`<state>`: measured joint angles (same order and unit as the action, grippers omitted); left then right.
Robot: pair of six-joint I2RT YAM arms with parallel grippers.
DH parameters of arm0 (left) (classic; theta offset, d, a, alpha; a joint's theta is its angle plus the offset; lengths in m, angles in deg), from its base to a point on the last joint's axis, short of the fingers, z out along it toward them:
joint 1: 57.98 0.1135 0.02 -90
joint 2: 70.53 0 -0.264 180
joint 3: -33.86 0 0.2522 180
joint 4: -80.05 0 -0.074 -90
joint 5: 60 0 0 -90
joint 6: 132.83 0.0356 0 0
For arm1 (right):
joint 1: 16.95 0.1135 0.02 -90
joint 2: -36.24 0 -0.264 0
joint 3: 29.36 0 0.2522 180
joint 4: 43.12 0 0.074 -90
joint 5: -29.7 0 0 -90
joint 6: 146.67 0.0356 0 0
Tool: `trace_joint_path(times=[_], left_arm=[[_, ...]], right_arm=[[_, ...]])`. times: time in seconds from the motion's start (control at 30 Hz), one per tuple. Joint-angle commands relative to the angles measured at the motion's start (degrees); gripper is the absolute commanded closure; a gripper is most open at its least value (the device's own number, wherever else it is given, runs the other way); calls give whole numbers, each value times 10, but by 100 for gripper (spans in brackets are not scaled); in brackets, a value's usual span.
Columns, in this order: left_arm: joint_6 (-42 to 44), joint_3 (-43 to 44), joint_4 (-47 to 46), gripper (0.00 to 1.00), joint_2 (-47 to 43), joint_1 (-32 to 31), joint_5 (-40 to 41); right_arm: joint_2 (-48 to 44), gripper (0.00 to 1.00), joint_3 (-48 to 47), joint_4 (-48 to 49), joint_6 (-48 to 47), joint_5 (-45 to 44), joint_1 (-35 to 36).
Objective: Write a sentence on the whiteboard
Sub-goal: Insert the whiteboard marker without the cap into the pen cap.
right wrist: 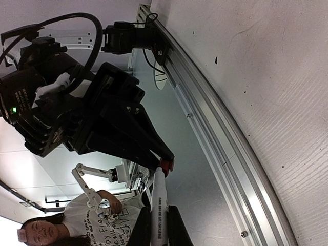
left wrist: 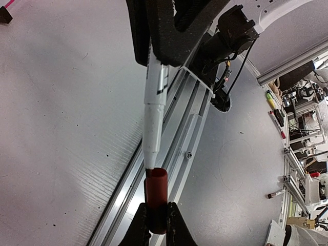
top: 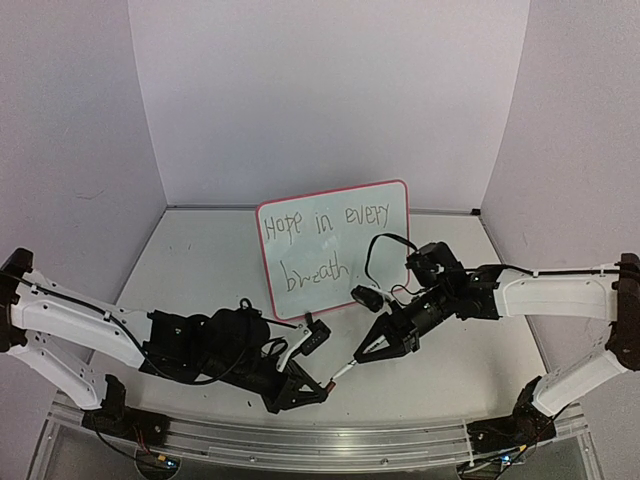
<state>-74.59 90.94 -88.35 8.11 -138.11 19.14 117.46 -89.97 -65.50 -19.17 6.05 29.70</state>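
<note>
The left pincer (top: pixel 322 386) is clenched on a red cap (top: pixel 329 381). The right pincer (top: pixel 361 354) grips a white marker (top: pixel 345 368), whose tip meets the cap's mouth low over the worktop (top: pixel 200 270). Behind both arms the whiteboard (top: pixel 305 250) stands upright mid-worktop, bearing the sentence (top: pixel 330 222) in 2 lines, "Hope in every" over "breath".
</note>
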Motion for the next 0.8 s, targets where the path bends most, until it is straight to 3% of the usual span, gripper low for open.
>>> trace_joint_path(times=[0.0,0.77], left_arm=[[-16,-10,-30,100,-17,-4,12],[-15,-6,-30,100,-14,-5,14]], right_arm=[[-23,100,-8,-4,-8,-15,1],[-3,100,-10,-25,-23,-8,-3]])
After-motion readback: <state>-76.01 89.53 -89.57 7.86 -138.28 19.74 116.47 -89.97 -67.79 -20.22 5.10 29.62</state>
